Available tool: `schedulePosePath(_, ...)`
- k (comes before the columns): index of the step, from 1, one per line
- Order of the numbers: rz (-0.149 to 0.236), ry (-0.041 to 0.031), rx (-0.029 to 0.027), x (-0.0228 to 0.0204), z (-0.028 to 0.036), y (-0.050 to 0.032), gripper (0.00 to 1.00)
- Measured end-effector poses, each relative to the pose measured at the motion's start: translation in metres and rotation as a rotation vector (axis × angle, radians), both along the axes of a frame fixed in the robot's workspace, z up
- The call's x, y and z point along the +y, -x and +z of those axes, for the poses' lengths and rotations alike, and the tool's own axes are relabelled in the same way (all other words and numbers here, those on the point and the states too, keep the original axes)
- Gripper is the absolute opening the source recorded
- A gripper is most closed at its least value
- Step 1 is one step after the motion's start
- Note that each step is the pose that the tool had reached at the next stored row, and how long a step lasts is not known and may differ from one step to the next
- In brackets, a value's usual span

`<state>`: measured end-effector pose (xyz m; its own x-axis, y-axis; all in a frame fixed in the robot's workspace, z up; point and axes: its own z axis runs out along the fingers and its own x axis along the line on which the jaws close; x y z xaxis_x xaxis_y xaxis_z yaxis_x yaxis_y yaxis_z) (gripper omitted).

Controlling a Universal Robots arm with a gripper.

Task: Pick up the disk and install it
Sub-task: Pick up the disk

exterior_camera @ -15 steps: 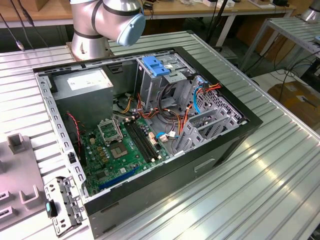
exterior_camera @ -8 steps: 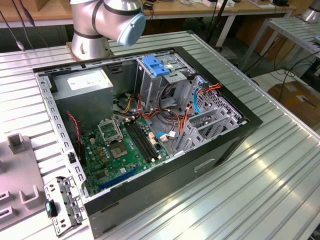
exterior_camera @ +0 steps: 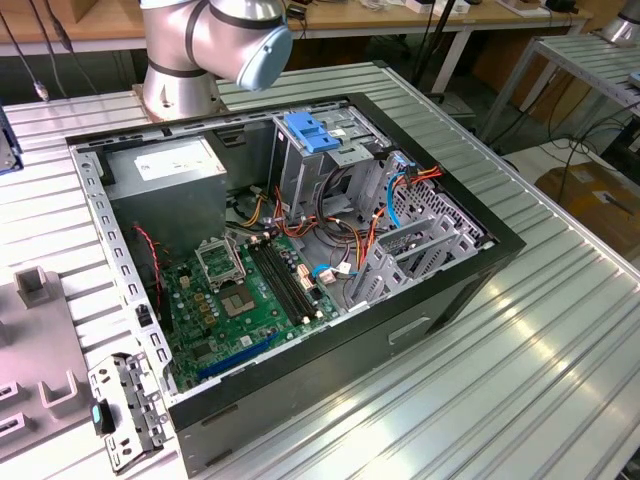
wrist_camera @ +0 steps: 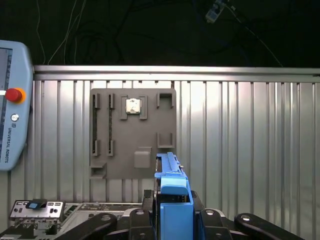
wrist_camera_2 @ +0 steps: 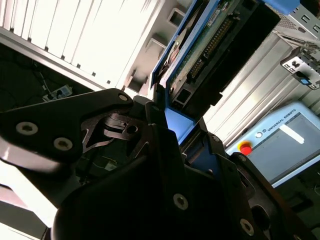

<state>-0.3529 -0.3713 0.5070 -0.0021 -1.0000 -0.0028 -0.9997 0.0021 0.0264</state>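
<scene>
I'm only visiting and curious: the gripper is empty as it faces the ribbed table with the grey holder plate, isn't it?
Not empty: the gripper is shut on the disk, clamping its blue carrier, as both wrist views show. The rest holds: it faces the ribbed table with the grey holder plate.

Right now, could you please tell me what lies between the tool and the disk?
Nothing: in both wrist views the tool grips the disk by its blue frame, touching it directly.
</scene>
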Motion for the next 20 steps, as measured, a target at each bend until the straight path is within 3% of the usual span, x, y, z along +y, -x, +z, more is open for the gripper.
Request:
schedulePosePath(5, 0.000, 0.0000, 0.0007, -0.0088, -0.0004, -0.0126, 0.37)
schedulePosePath(8, 0.000, 0.0000, 0.0014, -0.0162, -0.0008, -0.0252, 0.37)
schedulePosePath(10, 0.000, 0.0000, 0.0022, -0.0166, -0.0007, -0.0318, 0.37)
schedulePosePath(12, 0.000, 0.0000, 0.0038, -0.0170, -0.0008, -0.0448, 0.37)
schedulePosePath(20, 0.000, 0.0000, 0.0075, -0.0181, -0.0008, -0.0762, 0.37)
